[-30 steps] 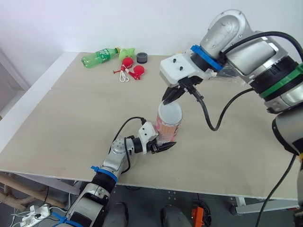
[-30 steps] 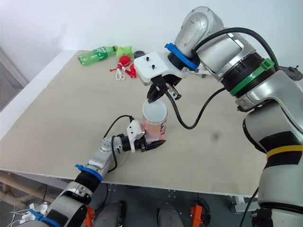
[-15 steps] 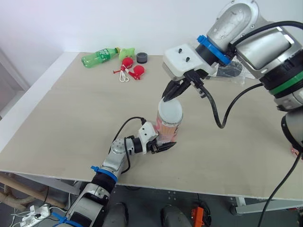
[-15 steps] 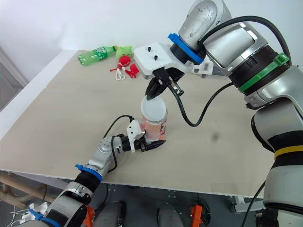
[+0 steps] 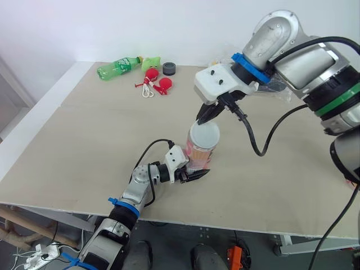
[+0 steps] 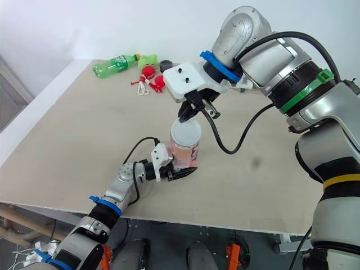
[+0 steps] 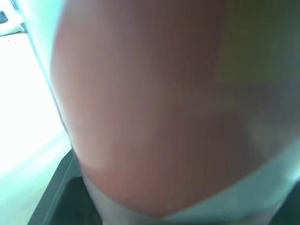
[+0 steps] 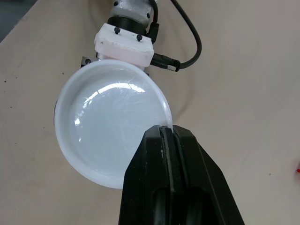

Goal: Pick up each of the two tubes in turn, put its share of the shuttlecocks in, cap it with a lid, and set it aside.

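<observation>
1. Tube [image 5: 198, 158] capping is the step in hand. The tube is stood upright on the table [image 5: 84, 129], near its front edge, and is clamped low on its body by the left tool [image 5: 194, 175].
2. The white lid [image 8: 110, 126] is held over the tube's mouth. Its rim is pinched between the closed fingers of the right tool [image 8: 168, 136], which is angled down at it from above.
3. The lid is seen lying roughly level across the top. It appears to touch the rim, but whether it is pressed home or only resting there cannot be settled from these views.
4. In the left wrist view the tube's wall is so near that nothing finer can be told of it.
5. A straight downward press is judged to be called for next, with the lid kept centred and the tube steadied from below by the left tool.
6. After that, the rim would have to be released without the lid being dragged off, and the capped tube set aside.
7. A green bottle [image 5: 118, 67], some red toys [image 5: 157, 84] and a dark ring [image 5: 169, 68] are left at the far side of the table, well apart from the work.
</observation>
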### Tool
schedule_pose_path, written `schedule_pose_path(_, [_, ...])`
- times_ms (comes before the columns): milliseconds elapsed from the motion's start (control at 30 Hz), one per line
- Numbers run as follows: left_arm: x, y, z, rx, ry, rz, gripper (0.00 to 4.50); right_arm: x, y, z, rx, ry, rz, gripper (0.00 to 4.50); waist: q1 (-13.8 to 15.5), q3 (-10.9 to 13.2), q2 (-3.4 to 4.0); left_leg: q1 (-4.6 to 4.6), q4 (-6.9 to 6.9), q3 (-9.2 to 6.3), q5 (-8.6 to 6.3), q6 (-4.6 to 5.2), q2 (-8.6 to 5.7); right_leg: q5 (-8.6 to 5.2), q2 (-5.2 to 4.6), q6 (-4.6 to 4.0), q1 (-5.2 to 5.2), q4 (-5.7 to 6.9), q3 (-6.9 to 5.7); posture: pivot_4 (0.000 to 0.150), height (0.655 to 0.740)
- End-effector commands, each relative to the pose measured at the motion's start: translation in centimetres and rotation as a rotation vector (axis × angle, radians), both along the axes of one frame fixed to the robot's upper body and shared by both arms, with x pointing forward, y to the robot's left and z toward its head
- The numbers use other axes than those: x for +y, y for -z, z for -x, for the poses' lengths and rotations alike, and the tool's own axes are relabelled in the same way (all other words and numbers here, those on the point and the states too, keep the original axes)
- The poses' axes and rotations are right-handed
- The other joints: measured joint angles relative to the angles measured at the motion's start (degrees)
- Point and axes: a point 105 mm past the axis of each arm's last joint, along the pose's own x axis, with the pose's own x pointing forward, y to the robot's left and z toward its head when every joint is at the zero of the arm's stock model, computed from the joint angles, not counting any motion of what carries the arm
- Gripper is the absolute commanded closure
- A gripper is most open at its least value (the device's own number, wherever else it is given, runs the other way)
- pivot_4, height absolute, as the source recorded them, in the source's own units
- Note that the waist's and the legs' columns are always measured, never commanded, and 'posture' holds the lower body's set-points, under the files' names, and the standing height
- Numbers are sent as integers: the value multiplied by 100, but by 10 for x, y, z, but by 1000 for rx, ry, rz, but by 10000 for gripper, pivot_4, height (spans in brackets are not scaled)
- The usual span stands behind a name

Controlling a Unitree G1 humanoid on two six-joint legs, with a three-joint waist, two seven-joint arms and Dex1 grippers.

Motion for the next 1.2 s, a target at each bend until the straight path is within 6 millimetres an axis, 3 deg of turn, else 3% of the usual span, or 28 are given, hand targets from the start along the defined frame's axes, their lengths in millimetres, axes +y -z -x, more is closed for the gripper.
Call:
schedule_pose_path(33, [1,26,7,91,-2,-49,16293,-4,1,3,12,-16,33,44630,1,0,0,-2,0,-3,0,0,0,1,0,-5,0,0,-3,1500,7400])
schedule_pose_path(867, [1,27,9,97,1,-48,16293,8,7,14,70,-72,-18,44630,7,0,0,-4,-7,-28,-6,-5,0,-9,1,-34,6,1,-34,1500,7400])
schedule_pose_path(1200, [0,27,10,98,5,-48,16293,6,6,7,26,-65,-11,44630,0,-1,2,-3,-7,-30,-9,-4,1,-10,2,-41,6,2,-38,1500,7400])
